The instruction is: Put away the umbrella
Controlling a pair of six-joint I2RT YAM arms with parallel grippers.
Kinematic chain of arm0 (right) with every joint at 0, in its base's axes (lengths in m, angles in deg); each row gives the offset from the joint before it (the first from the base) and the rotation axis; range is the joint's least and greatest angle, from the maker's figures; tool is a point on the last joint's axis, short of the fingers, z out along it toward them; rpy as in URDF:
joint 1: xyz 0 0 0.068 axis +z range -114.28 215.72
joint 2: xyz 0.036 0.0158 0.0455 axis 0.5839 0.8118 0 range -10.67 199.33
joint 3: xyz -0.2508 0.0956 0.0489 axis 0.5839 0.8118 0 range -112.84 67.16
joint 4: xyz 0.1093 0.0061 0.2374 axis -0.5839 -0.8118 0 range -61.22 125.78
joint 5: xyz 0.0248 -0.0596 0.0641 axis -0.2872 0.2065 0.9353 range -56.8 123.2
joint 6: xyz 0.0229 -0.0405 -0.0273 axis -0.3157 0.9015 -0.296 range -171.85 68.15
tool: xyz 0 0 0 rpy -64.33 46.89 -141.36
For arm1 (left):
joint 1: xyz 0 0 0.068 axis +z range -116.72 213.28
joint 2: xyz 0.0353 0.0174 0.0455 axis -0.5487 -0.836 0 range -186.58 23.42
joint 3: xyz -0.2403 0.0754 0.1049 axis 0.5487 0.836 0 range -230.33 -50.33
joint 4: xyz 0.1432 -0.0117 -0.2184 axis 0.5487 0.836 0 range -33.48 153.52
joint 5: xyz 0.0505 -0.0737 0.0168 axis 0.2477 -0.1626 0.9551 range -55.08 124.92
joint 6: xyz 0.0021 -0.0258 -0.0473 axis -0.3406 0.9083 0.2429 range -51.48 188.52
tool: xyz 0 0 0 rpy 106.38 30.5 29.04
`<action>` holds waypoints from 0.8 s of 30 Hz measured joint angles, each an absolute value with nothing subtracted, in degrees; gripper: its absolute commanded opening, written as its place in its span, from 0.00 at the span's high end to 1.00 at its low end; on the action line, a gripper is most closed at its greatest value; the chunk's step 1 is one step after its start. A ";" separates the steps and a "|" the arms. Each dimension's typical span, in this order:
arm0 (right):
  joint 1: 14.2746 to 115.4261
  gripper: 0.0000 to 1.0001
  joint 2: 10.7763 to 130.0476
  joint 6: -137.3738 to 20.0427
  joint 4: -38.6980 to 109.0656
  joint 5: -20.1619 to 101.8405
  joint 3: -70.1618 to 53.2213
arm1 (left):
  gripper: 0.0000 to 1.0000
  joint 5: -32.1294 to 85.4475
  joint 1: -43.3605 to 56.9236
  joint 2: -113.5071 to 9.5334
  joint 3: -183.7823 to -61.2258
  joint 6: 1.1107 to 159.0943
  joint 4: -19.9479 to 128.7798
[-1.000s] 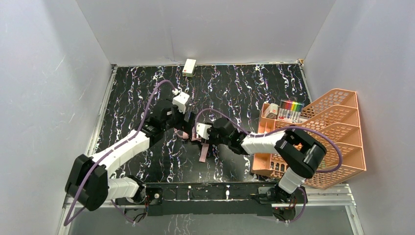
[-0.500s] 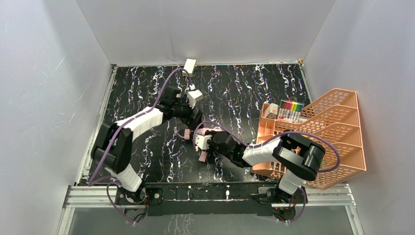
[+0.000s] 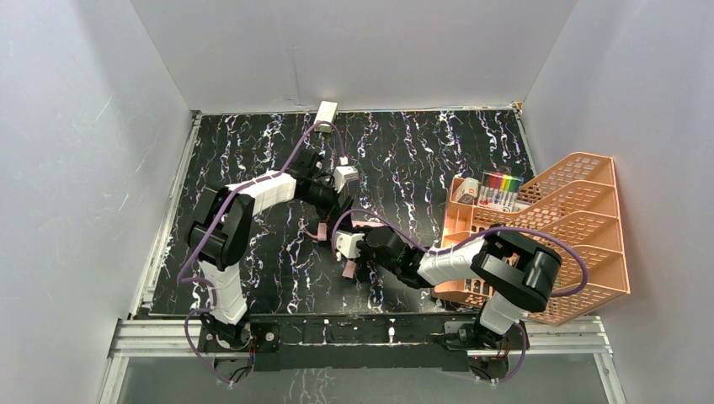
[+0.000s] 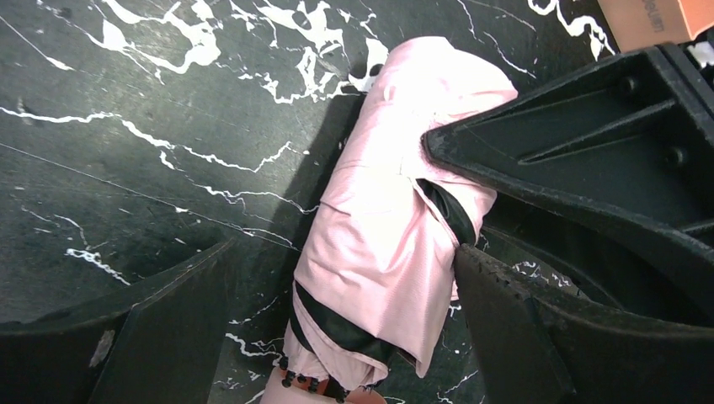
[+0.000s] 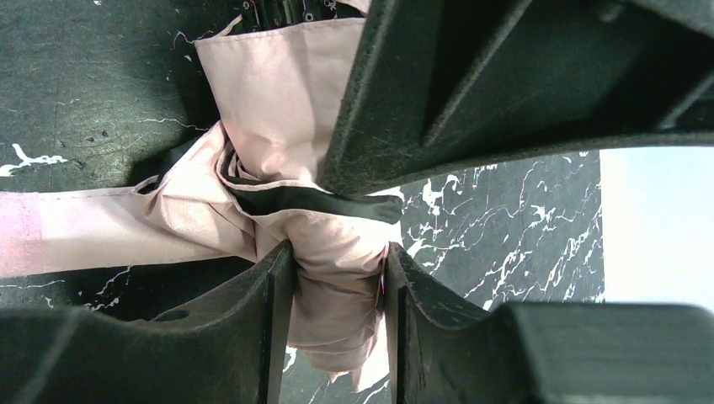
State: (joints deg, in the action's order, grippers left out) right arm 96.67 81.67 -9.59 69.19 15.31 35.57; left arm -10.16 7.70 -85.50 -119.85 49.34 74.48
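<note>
Table point(image 3: 421, 143): black top with white marble-like veining, smooth and slightly glossy. Pale grey plain walls on three sides, metal rail along the near edge.

Umbrella point(image 4: 387, 219) lies flat around the middle of the table, slightly toward the near edge. It is folded into a loose bundle. Fabric is pale pink, thin and creased, with black showing in the folds. Dark rib tips bunch together at one end. Its flat pink strap point(image 5: 84, 231) trails off sideways on the tabletop.

Left gripper point(image 4: 345, 252) is released: jaws spread wide, straddling the bundle. One finger edge is against the fabric; the other stands apart, over bare table.

Right gripper point(image 5: 337, 261) is clenched on the umbrella, with crumpled pink fabric pinched tight between both matte black fingers. It meets the left gripper from the opposite side, fingers nearly touching.

Orange mesh rack point(image 3: 581, 210) stands at the right edge, stepped compartments, partly overhanging. Coloured markers point(image 3: 503, 183) sit in its far compartment.

Small cream box point(image 3: 326, 115) sits at the far edge, well apart from the umbrella.
</note>
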 measured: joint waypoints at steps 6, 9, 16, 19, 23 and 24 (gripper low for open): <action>96.69 0.87 81.64 -9.61 69.10 15.31 35.53 | 0.24 -10.49 7.39 -85.50 -118.06 48.32 75.52; 96.72 0.87 81.64 -9.61 68.93 15.26 35.44 | 0.33 -9.61 6.63 -85.50 -117.91 47.86 75.44; 96.72 0.87 81.29 -9.61 68.38 14.89 35.46 | 0.58 -7.51 5.32 -85.53 -117.82 46.81 76.03; 96.72 0.85 80.94 -9.66 67.85 14.91 35.46 | 0.71 -7.51 5.23 -85.44 -117.49 46.35 76.01; 96.78 0.79 80.27 -9.79 67.20 15.26 35.46 | 0.89 -5.59 4.83 -83.84 -115.85 45.63 74.82; 96.80 0.74 79.98 -9.87 66.87 15.40 35.46 | 0.92 -4.96 4.59 -83.45 -115.52 45.56 74.65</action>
State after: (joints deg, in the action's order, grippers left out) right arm 96.80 79.98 -9.87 66.87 15.40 35.46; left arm -4.96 4.59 -83.45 -115.52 45.56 74.65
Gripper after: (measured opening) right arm 0.441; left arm 0.495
